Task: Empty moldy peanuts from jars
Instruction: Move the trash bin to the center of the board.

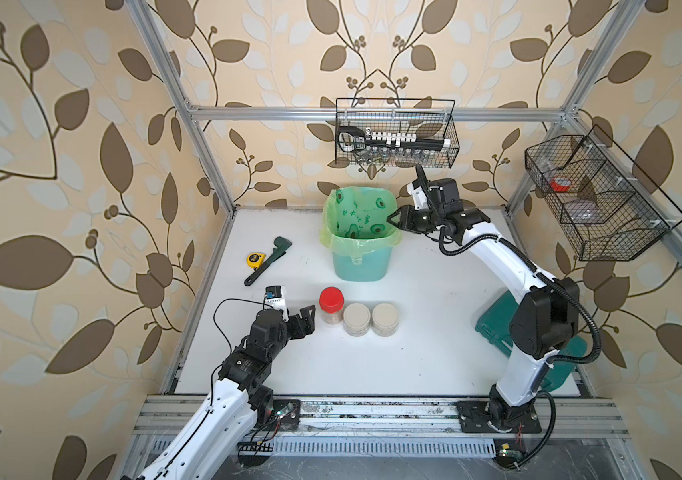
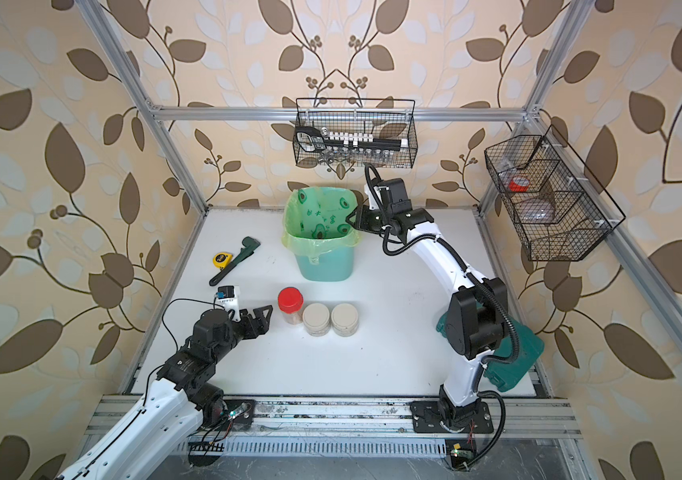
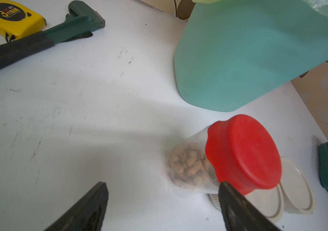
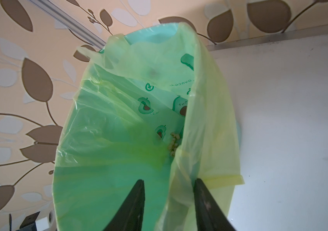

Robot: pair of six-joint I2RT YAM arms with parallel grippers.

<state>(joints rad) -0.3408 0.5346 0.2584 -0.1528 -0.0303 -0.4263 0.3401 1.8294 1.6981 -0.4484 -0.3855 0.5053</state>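
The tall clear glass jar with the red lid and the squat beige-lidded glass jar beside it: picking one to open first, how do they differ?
The red-lidded jar stands taller than the beige-lidded jar. The red-lidded jar's cap is bright red; the beige-lidded jar's is flat and pale. The red-lidded jar ends the row, nearest the left gripper; the beige-lidded jar sits mid-row. Both are upright, closed, clear glass.

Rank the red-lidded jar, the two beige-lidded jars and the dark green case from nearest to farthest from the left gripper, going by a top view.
From the left gripper, whose jaws are open, in a top view:
1. Red-lidded jar, just beside the fingertips.
2. Middle beige-lidded jar, next in the row.
3. End beige-lidded jar, at the row's far end.
4. Dark green case, far across on the right side.
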